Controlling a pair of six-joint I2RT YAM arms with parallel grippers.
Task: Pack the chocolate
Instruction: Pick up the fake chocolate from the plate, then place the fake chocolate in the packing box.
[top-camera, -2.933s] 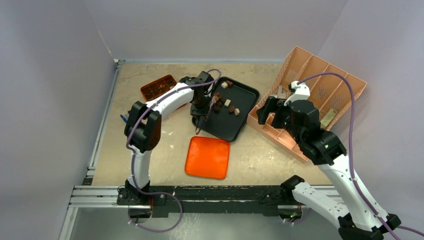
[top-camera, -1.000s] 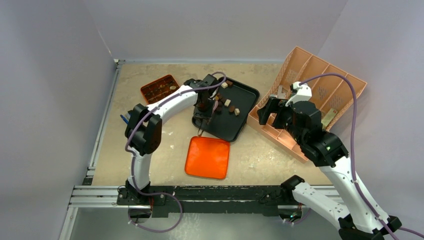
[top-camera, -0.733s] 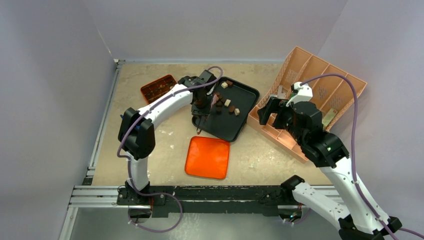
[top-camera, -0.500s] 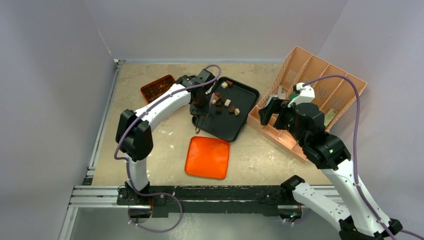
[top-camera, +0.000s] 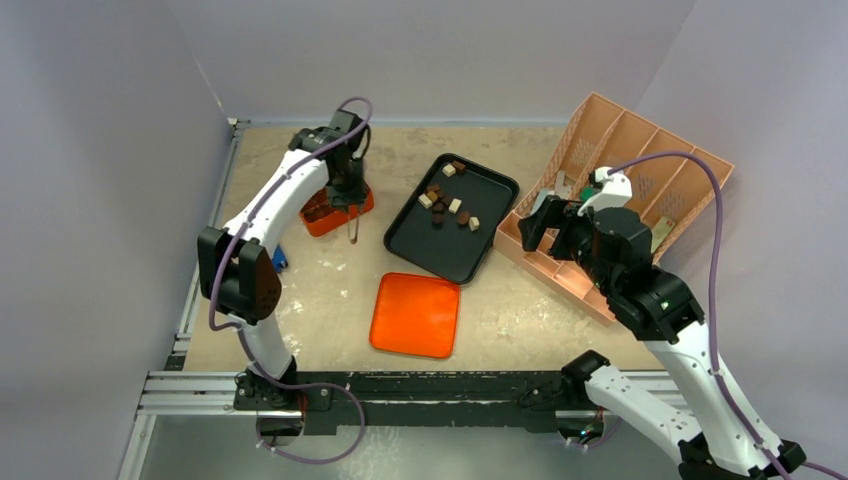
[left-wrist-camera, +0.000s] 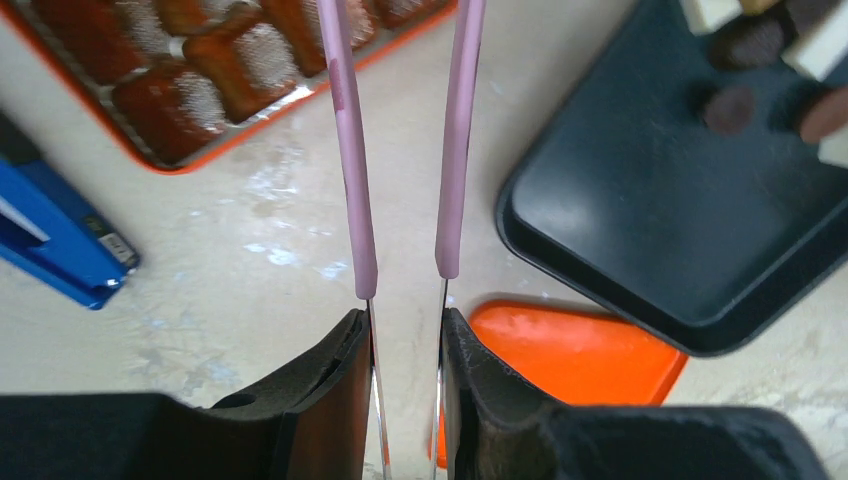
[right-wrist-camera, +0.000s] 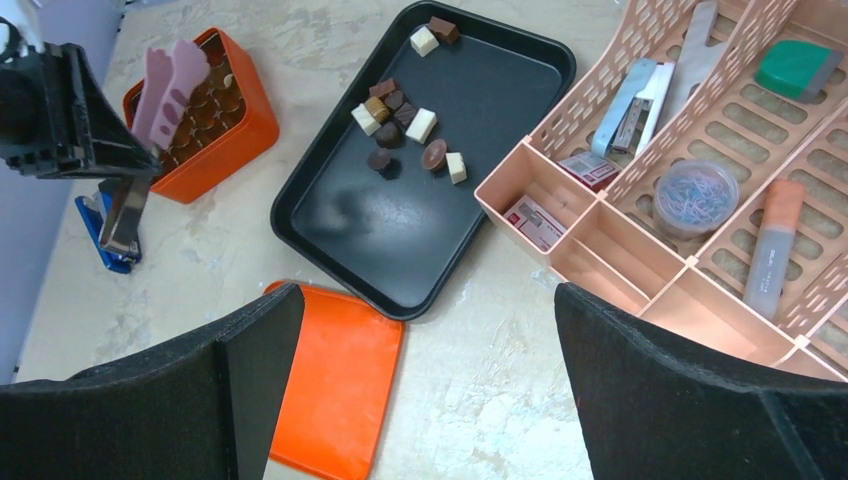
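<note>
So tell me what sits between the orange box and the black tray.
Nothing rests there: the right wrist view shows only bare table between the orange box and the black tray. The tweezers in the left gripper hang by the box.

Orange lid (top-camera: 415, 314) lies beside black tray (top-camera: 445, 248) (blue stapler (left-wrist-camera: 60, 240), perhaps, leftward).

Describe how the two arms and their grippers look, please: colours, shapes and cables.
Both the left arm and the right arm have white rounded links with black joint housings. A thin purple cable loops along each arm. The left gripper and the right gripper have matte black, wedge-shaped fingers.
</note>
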